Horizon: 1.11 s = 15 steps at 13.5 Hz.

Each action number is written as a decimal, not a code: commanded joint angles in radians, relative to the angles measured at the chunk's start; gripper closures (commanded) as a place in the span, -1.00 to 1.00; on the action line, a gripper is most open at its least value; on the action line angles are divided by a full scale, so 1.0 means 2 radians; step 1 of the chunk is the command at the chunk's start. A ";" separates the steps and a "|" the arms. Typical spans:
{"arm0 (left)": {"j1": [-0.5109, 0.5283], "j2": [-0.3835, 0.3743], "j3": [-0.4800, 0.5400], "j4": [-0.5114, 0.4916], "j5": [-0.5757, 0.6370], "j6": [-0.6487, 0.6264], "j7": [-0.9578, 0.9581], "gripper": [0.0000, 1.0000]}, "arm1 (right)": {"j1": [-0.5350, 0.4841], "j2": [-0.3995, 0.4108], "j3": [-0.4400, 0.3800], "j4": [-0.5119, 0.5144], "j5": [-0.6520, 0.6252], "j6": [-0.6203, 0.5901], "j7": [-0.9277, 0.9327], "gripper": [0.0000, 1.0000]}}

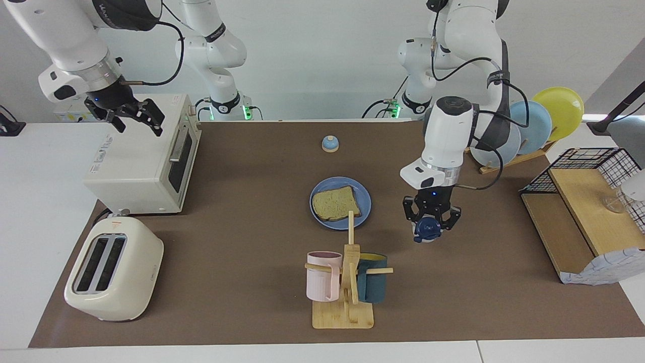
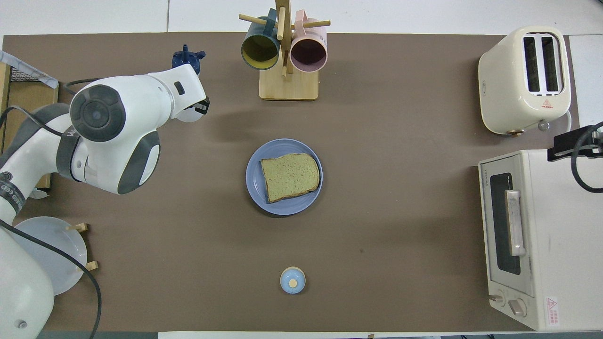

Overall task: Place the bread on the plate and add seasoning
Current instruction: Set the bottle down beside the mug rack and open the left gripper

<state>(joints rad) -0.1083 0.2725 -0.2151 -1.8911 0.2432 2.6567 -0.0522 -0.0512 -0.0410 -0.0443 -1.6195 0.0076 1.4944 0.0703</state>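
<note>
Bread (image 1: pixel 335 202) lies flat on the plate (image 1: pixel 364 200), mid-table, so that part looks done; seasoning (image 1: pixel 426 229) is clamped cap-up in the closed left gripper (image 1: pixel 430 226), low over bare mat toward the left arm's end of the table, well apart from the plate. Main risk, as I judge it: if the bottle is let go before its base is flat on the mat it may topple and roll, and its flip cap looks open, so contents could spill. Right gripper (image 1: pixel 132 115) waits with jaws wide, holding nothing, above the toaster oven (image 1: pixel 143 166). Surroundings, big to small: toaster oven, wire-and-wood shelf (image 1: pixel 584 212), toaster, plate rack (image 1: pixel 524 128), mug tree (image 1: pixel 347 282) with two mugs just beside the plate on the side away from the robots, small bell (image 1: pixel 330 143) nearer the robots. Plate rack and shelf are the closest obstacles to the left arm; none of the others crowds it.
</note>
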 commanded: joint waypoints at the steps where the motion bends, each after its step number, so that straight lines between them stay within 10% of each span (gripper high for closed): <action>1: 0.012 0.003 -0.002 -0.035 -0.010 0.106 -0.057 1.00 | 0.000 -0.009 0.001 -0.010 -0.008 0.010 -0.008 -1.00; 8: 0.012 0.120 0.032 0.012 0.016 0.289 -0.061 1.00 | 0.001 -0.009 0.001 -0.011 -0.008 0.011 -0.008 -1.00; 15: -0.007 0.190 0.071 0.085 0.057 0.332 -0.063 1.00 | 0.001 -0.009 0.005 -0.010 -0.008 0.010 -0.007 -1.00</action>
<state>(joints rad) -0.0919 0.6191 -0.1085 -1.7724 0.3321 3.2970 -0.1733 -0.0459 -0.0412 -0.0418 -1.6195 0.0076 1.4949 0.0703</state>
